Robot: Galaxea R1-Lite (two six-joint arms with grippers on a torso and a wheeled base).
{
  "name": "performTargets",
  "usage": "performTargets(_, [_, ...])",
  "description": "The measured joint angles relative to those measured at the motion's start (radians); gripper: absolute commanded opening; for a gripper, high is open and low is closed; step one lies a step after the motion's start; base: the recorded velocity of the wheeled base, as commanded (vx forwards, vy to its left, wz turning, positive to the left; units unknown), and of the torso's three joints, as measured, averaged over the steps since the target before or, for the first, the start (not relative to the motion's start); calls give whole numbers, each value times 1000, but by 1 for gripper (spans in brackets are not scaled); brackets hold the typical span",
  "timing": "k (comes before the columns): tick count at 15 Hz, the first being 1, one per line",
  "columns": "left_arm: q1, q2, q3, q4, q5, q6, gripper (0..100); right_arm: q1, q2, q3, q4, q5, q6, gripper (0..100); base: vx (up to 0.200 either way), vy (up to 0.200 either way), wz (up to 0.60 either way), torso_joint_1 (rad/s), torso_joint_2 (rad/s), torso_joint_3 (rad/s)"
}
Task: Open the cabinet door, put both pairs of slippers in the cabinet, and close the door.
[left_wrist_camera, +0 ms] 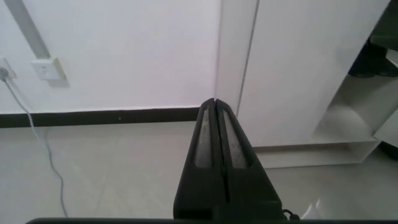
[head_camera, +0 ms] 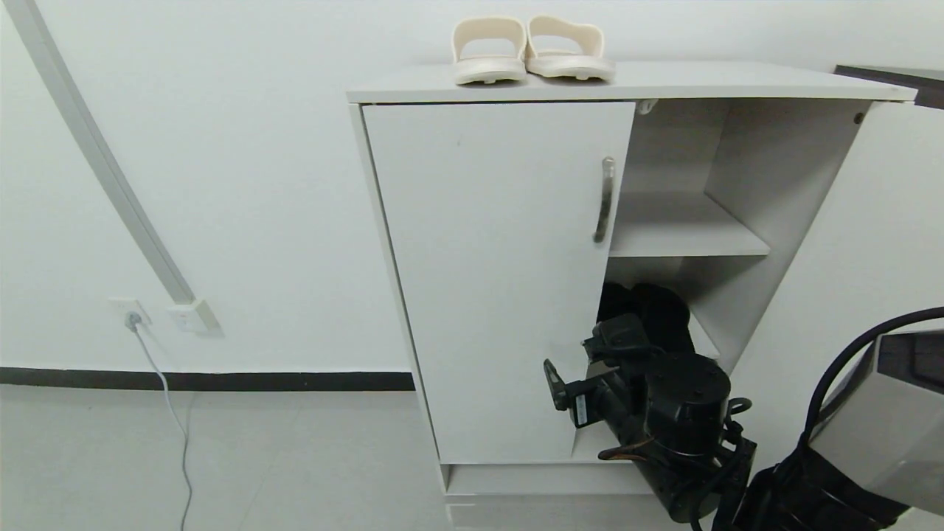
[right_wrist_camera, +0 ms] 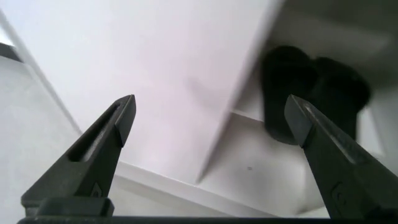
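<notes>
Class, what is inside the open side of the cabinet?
Black slippers sit on a lower shelf, partly hidden by the right arm. The closed left door covers the other half.

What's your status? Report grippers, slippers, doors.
Left gripper shut, empty. Right gripper open, at the lower shelf. Black slippers on that shelf; cream slippers on the cabinet top. Right door open, left door shut.

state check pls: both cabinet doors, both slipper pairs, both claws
Left white cabinet door: closed.
Right white cabinet door: swung open.
Cream slide slippers: side by side on the cabinet top, not stowed.
Black slippers: inside, on the lower shelf.
Left claw: shut, holding nothing.
Right claw: open, holding nothing, facing the black slippers.
</notes>
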Motion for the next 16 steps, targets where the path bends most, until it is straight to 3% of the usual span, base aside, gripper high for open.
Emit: performTargets(16, [0,0,0,0,0,-4,0,26,22,23,-102,28,-46,100,0,0,0,0,-4,-2])
